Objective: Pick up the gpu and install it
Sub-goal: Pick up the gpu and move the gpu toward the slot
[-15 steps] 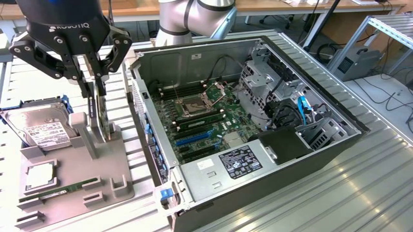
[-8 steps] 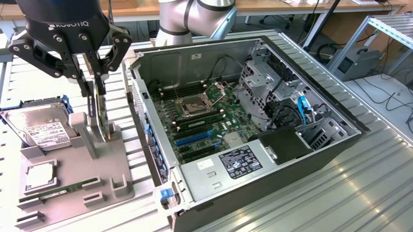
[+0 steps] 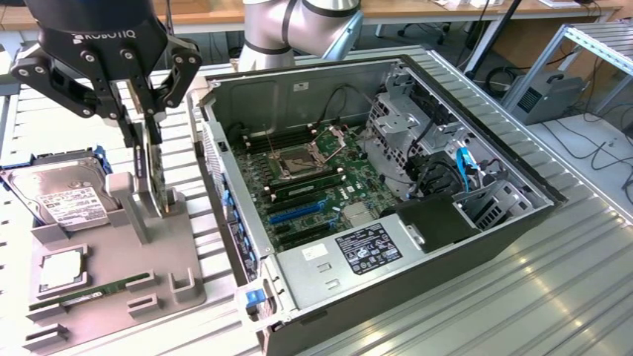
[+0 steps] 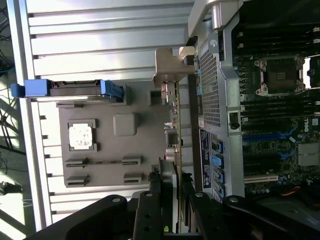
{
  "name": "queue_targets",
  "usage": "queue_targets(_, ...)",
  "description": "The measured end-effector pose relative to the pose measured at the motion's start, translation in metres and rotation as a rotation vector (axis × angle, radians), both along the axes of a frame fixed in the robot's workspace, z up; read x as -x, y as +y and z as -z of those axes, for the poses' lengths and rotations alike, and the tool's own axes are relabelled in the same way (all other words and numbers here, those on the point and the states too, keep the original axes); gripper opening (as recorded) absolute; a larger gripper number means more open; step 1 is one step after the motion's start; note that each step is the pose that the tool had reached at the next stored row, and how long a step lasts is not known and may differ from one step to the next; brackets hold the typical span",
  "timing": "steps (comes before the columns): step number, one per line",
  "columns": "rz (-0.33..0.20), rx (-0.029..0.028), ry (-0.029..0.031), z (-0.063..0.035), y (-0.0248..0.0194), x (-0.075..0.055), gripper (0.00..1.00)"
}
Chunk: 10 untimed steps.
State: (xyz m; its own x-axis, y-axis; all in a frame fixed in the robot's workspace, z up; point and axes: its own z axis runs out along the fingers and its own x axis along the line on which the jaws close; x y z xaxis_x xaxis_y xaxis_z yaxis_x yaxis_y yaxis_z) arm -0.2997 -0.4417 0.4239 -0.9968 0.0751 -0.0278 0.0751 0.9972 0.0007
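Over the grey moulded parts holder (image 3: 109,297) at the exterior view's left, my black two-fingered gripper (image 3: 145,127) is pinching the gpu (image 3: 153,178), a thin flat card with a green circuit board, standing on edge. Its lower edge sits at the holder's slot; whether it has lifted clear I cannot tell. So I judge the grasp made, and the carry and seating not yet done: the blue slots on the green motherboard (image 3: 316,193) inside the open grey computer case (image 3: 327,271) are bare. Everything rests on a ribbed aluminium table (image 3: 514,297). Behind it I see a wooden desk (image 3: 445,7), loose cables (image 3: 603,148) and a metal rack (image 3: 594,44).
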Motion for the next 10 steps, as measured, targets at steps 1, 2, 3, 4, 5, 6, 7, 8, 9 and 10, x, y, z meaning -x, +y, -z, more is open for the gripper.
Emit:
queue_targets(1, 0.0, 0.0, 0.0, -0.0001, 0.0, 0.0, 0.27)
queue_targets(2, 0.0, 0.0, 0.0, -0.0004, 0.0, 0.0, 0.27)
queue_targets(3, 0.0, 0.0, 0.0001, -0.0006, 0.0, 0.0, 0.27)
queue_targets(4, 0.0, 0.0, 0.0, -0.0009, 0.0, 0.0, 0.27)
queue_targets(5, 0.0, 0.0, 0.0, -0.001, 0.0, 0.0, 0.27)
queue_targets(6, 0.0, 0.0, 0.0, -0.0012, 0.0, 0.0, 0.27)
queue_targets(7, 0.0, 0.0, 0.0, -0.0014, 0.0, 0.0, 0.27)
queue_targets(8, 0.0, 0.0001, 0.0001, -0.0016, 0.0, 0.0, 0.27)
queue_targets(9, 0.0, 0.0, 0.0, -0.0018, 0.0, 0.0, 0.27)
queue_targets(10, 0.0, 0.0, 0.0, -0.0022, 0.0, 0.0, 0.27)
